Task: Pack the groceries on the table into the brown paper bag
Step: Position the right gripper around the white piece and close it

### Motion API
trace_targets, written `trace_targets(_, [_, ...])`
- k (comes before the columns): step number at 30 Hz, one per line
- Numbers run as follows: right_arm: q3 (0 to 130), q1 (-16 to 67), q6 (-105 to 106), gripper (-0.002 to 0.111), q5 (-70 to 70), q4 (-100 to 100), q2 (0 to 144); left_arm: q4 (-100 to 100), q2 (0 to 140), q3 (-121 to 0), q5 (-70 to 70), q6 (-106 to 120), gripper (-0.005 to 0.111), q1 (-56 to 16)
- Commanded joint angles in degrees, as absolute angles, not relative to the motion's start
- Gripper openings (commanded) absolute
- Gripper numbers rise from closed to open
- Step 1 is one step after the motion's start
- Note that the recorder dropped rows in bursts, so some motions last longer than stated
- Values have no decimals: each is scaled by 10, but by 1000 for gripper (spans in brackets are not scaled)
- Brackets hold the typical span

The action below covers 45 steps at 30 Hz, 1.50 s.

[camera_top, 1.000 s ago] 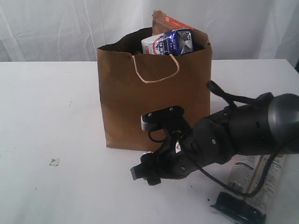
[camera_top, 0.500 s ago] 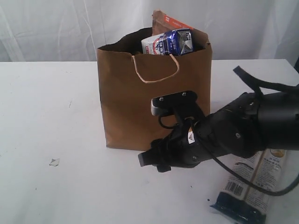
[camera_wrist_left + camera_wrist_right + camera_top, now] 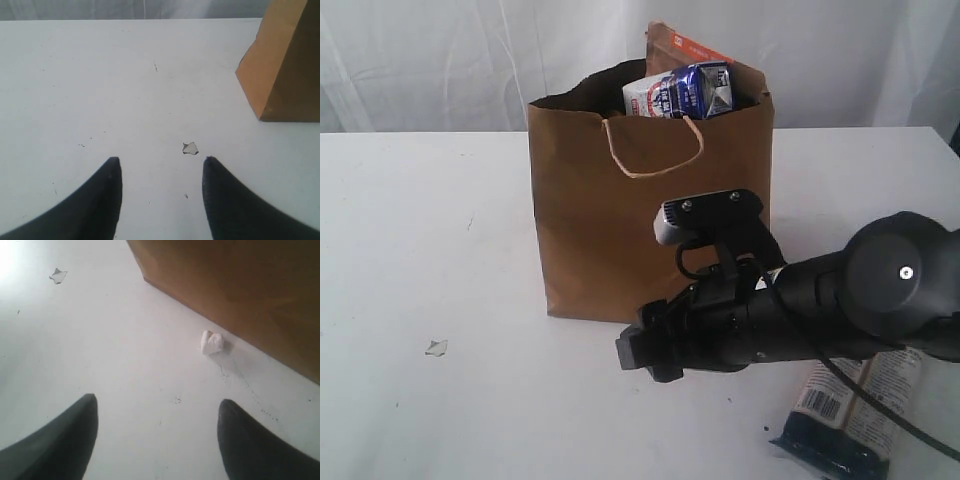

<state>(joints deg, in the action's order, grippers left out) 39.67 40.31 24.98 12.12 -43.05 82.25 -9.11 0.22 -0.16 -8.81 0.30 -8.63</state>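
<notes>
The brown paper bag point(image 3: 650, 200) stands upright mid-table. A small blue-white carton point(image 3: 685, 90) and the brown kraft pouch with orange label point(image 3: 682, 44) stick out of its top. The long pale noodle packet point(image 3: 850, 410) lies on the table point(image 3: 420, 220) at the front right, partly behind my right arm. My right gripper point(image 3: 638, 352) hangs low in front of the bag, open and empty point(image 3: 157, 402), with the bag's base point(image 3: 240, 290) just ahead. My left gripper point(image 3: 160, 162) is open over bare tabletop, the bag's corner point(image 3: 285, 65) off to one side. The can, bottle and jar are not visible.
A small white scrap point(image 3: 437, 347) lies on the table at the front left, also just ahead of the left fingers as the scrap point(image 3: 190, 148). A white crumb point(image 3: 212, 342) sits against the bag's bottom edge. White curtain hangs behind the table.
My right arm has swung a little right and upward in front of the bag, its elbow turning. The noodle packet and the bag have stayed put.
</notes>
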Motion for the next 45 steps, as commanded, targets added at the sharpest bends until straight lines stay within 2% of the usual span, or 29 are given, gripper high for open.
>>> trace_targets(1, [385,399,294,64,84,-432,818,-95,0,0,-91,5,53,-85])
trace_targets(8, [385,399,309,64,58,-403,823,-95,0,0,-91,5,53,-85])
trace_targets(13, [385,399,-38,64,57,-127,823,-95,0,0,-91,5,53,-85])
trace_targets(18, [385,399,-276,64,76,76,823,-95,0,0,-91,5,53,-85])
trace_targets(45, [508,436,-221,64,110,77,1011,-95,0,0,-91,5,53,-85])
